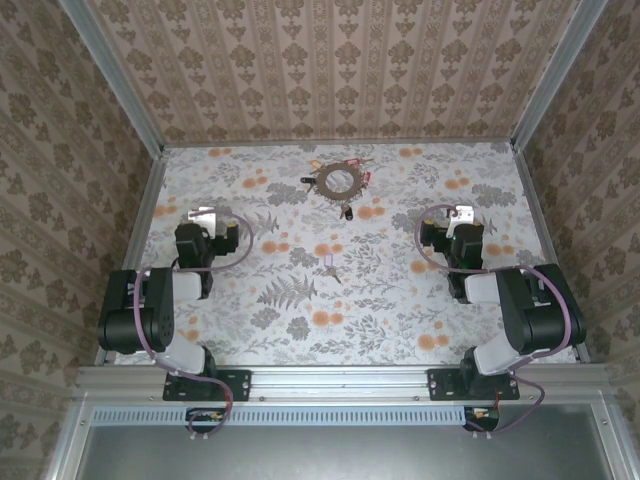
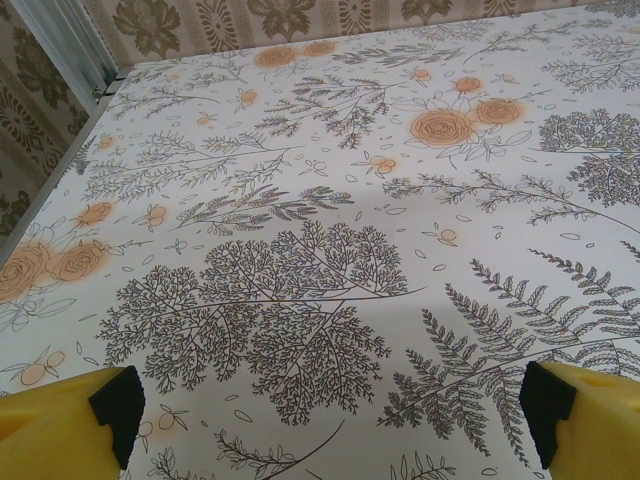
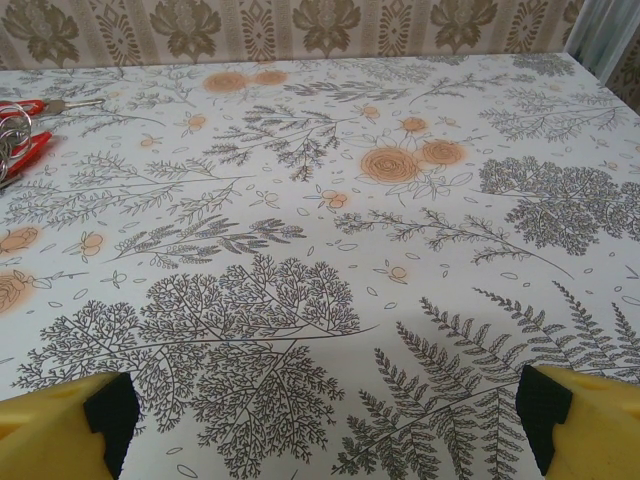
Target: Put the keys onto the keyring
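Note:
The keyring (image 1: pixel 339 180), a grey-brown ring with an open centre, lies flat at the far middle of the table. Small keys lie around it: a red one (image 1: pixel 367 178) at its right rim, a pinkish one (image 1: pixel 350 162) at its far rim, and a black one (image 1: pixel 346 211) just in front. A pale lilac key (image 1: pixel 330 266) lies alone mid-table. Red key heads (image 3: pixel 30 147) and metal loops show at the left edge of the right wrist view. My left gripper (image 1: pixel 204 214) (image 2: pixel 335 410) and right gripper (image 1: pixel 460 214) (image 3: pixel 325 415) stand open over bare cloth, well short of the ring.
A floral cloth (image 1: pixel 300 320) covers the table. Patterned walls close in the back and both sides, with metal posts (image 1: pixel 150 150) at the far corners. A metal rail (image 1: pixel 340 380) runs along the near edge by the arm bases.

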Action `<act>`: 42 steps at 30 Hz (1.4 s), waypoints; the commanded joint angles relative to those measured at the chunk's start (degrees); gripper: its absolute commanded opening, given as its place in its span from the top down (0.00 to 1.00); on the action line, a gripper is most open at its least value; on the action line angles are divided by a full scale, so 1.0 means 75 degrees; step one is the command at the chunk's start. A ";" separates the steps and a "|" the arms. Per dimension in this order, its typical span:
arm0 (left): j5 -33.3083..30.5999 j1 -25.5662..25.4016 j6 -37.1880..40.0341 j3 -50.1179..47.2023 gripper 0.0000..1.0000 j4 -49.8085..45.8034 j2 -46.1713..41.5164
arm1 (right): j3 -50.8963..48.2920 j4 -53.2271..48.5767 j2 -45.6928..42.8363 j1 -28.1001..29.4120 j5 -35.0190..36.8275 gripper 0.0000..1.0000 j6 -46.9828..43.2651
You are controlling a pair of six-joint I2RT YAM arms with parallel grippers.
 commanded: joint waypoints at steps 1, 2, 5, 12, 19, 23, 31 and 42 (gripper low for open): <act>0.0081 -0.0015 -0.0132 -0.0052 0.00 0.0236 -0.0001 | 0.0150 0.0025 -0.0015 -0.0029 -0.0085 0.00 -0.0041; 0.0087 -0.0005 -0.0127 -0.0046 0.00 0.0232 -0.0007 | 0.0141 0.0019 -0.0008 -0.0029 -0.0085 0.00 -0.0042; 0.0070 -0.0009 -0.0124 -0.0061 0.00 0.0234 -0.0008 | 0.0146 0.0031 -0.0014 -0.0033 -0.0085 0.01 -0.0042; 0.0058 -0.0017 -0.0137 -0.0059 0.00 0.0235 -0.0018 | 0.0141 0.0037 -0.0017 -0.0028 -0.0085 0.00 -0.0035; 0.0058 -0.0017 -0.0136 -0.0058 0.00 0.0234 -0.0020 | 0.0135 0.0052 -0.0027 -0.0029 -0.0091 0.00 -0.0045; 0.0059 -0.0005 -0.0138 -0.0058 0.00 0.0235 -0.0021 | 0.0149 0.0025 -0.0027 -0.0039 -0.0110 0.00 -0.0044; 0.0110 0.0030 -0.0171 -0.0075 0.00 0.0265 -0.0022 | 0.0097 0.0079 -0.0048 -0.0051 -0.0106 0.00 -0.0017; -0.0027 -0.0351 -0.0763 0.0843 0.00 -0.4215 -0.3370 | 0.0439 -0.4152 -0.3715 -0.0052 0.1101 0.00 0.1136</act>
